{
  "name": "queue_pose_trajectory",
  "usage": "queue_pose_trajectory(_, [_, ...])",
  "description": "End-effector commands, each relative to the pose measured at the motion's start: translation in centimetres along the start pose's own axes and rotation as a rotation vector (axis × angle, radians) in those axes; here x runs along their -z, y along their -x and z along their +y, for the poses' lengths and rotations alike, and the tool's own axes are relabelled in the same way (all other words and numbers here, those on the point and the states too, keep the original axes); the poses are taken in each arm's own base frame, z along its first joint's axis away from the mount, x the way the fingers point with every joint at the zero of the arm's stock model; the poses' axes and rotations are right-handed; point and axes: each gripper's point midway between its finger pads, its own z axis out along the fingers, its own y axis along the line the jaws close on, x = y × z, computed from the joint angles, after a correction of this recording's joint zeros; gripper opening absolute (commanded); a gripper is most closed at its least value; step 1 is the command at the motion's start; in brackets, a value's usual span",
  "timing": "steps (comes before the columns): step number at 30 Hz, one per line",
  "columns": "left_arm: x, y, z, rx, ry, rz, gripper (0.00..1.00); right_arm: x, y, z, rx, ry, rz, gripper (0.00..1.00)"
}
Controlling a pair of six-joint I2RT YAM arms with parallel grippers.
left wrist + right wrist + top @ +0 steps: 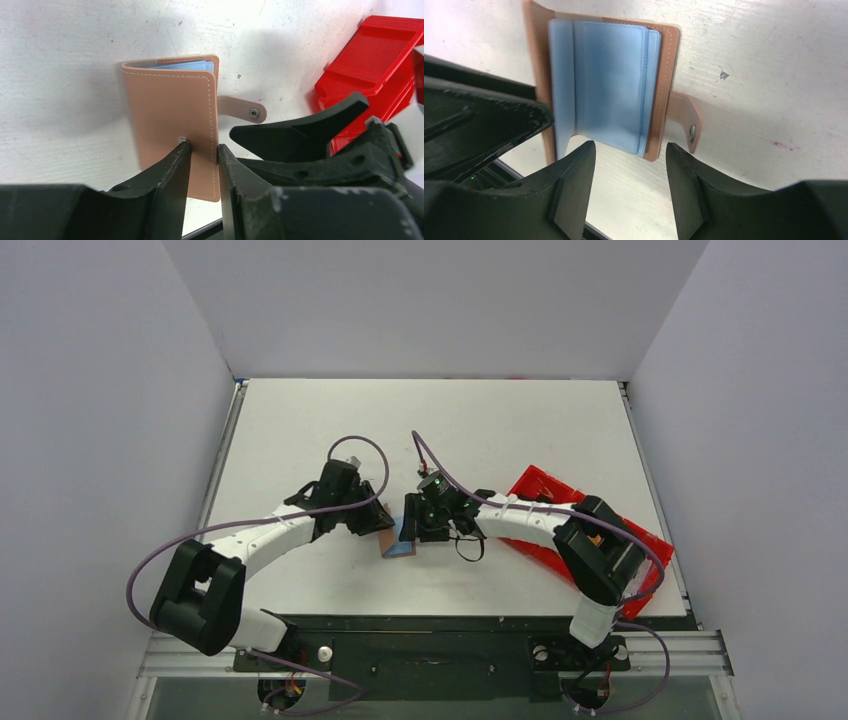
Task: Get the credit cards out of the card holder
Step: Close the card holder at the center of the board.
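The brown leather card holder (398, 543) lies open near the table's front middle. My left gripper (202, 150) is part open at the edge of its raised brown cover (170, 105), beside the snap stud. The strap tab (242, 109) sticks out to the right. In the right wrist view the light blue inner panels (609, 80) face the camera, stacked like sleeves, and no separate card shows. My right gripper (630, 150) is open and empty, just short of the panels' near edge. Its fingers (300, 132) also show in the left wrist view.
A long red plastic tray (545, 495) lies to the right, partly under my right arm, and also shows in the left wrist view (375, 55). The table's front edge (514, 172) runs close below the card holder. White walls enclose the table.
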Motion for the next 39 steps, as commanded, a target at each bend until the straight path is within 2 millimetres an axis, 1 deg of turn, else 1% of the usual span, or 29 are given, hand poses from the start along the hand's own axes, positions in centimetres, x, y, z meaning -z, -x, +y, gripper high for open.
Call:
queue_pose_trajectory(1, [-0.2,0.8,-0.8,-0.026,0.005,-0.017,0.26,2.3,2.2,1.0,-0.013,0.041,-0.091,0.5])
queue_pose_trajectory(3, [-0.3,0.7,-1.0,-0.033,0.004,-0.014,0.3,2.9,2.4,0.5,-0.014,0.027,-0.109,0.5])
queue_pose_trajectory(9, [-0.9,0.6,-1.3,-0.043,0.004,-0.005,0.37,4.0,2.8,-1.1,-0.016,-0.042,-0.152,0.5])
queue_pose_trajectory(11, [-1.2,0.5,-1.3,-0.046,0.004,0.003,0.39,4.3,2.8,-1.4,-0.015,-0.052,-0.16,0.5])
queue_pose_trajectory(15, [-1.7,0.4,-1.5,-0.051,0.006,0.011,0.46,4.9,2.8,-1.7,-0.017,-0.065,-0.175,0.49])
queue_pose_trajectory(18, [-2.2,0.2,-1.4,-0.05,0.011,0.02,0.48,4.9,2.8,-1.9,-0.015,-0.075,-0.177,0.49])
queue_pose_trajectory(27, [-3.7,-0.4,-0.5,-0.046,0.04,0.043,0.48,4.6,2.7,-2.2,-0.013,-0.088,-0.174,0.48])
queue_pose_trajectory(29, [-4.1,-0.6,-0.2,-0.041,0.05,0.048,0.44,4.5,2.7,-2.2,-0.012,-0.089,-0.173,0.48])
queue_pose_trajectory(30, [-4.2,-0.6,-0.2,-0.042,0.048,0.048,0.4,4.5,2.8,-2.2,-0.012,-0.091,-0.175,0.48])
queue_pose_trajectory(31, [-4.4,-0.8,0.1,-0.04,0.055,0.052,0.37,4.5,2.9,-2.3,-0.013,-0.092,-0.176,0.47])
queue_pose_trajectory(32, [-4.5,-0.8,0.1,-0.041,0.058,0.052,0.32,4.5,2.9,-2.3,-0.013,-0.092,-0.177,0.47])
queue_pose_trajectory(35, [-4.8,-1.0,0.6,-0.042,0.072,0.056,0.24,4.6,3.2,-2.4,-0.017,-0.093,-0.183,0.47])
queue_pose_trajectory(36, [-4.8,-1.0,0.7,-0.043,0.075,0.056,0.19,4.6,3.3,-2.5,-0.018,-0.095,-0.188,0.47])
queue_pose_trajectory(37, [-4.9,-1.1,0.9,-0.047,0.082,0.057,0.15,4.6,3.4,-2.7,-0.022,-0.101,-0.188,0.47])
queue_pose_trajectory(38, [-4.9,-1.1,1.1,-0.049,0.09,0.06,0.13,4.7,3.5,-2.9,-0.027,-0.106,-0.195,0.47])
queue_pose_trajectory(39, [-5.0,-1.1,1.2,-0.055,0.097,0.061,0.08,4.7,3.6,-3.4,-0.036,-0.115,-0.198,0.45])
